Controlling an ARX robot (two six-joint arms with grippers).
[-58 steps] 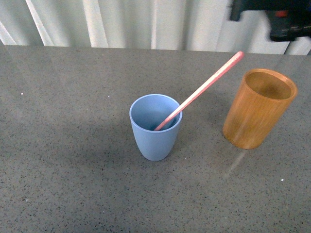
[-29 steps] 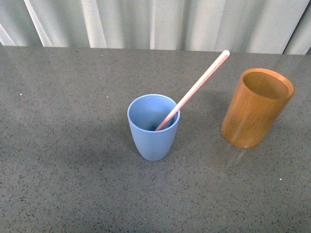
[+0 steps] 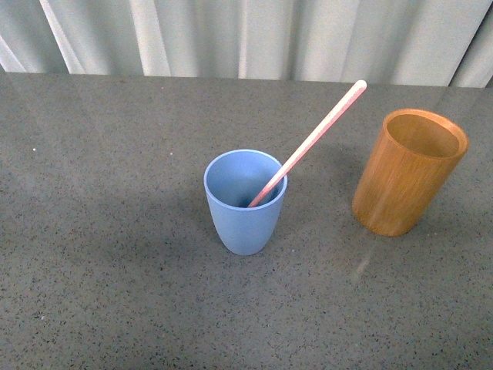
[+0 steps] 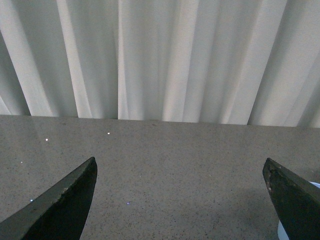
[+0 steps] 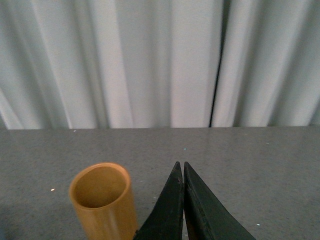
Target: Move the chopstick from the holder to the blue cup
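Observation:
The pink chopstick (image 3: pixel 312 142) stands slanted in the light blue cup (image 3: pixel 245 202), its lower end inside and its pale rounded end up to the right. The orange-brown wooden holder (image 3: pixel 408 171) stands upright to the right of the cup and looks empty; it also shows in the right wrist view (image 5: pixel 102 200). Neither gripper shows in the front view. My left gripper (image 4: pixel 181 172) is open with nothing between its fingers, over bare table; a sliver of the blue cup (image 4: pixel 316 185) shows at the frame's edge. My right gripper (image 5: pixel 180 167) is shut and empty, beside the holder.
The grey speckled table (image 3: pixel 115 254) spreads all round the two cups. Pale pleated curtains (image 3: pixel 231 35) hang behind its far edge.
One second ago a dark arm was at the top right above the holder; it has left the view. The chopstick has tipped a little lower and leftward, then settled.

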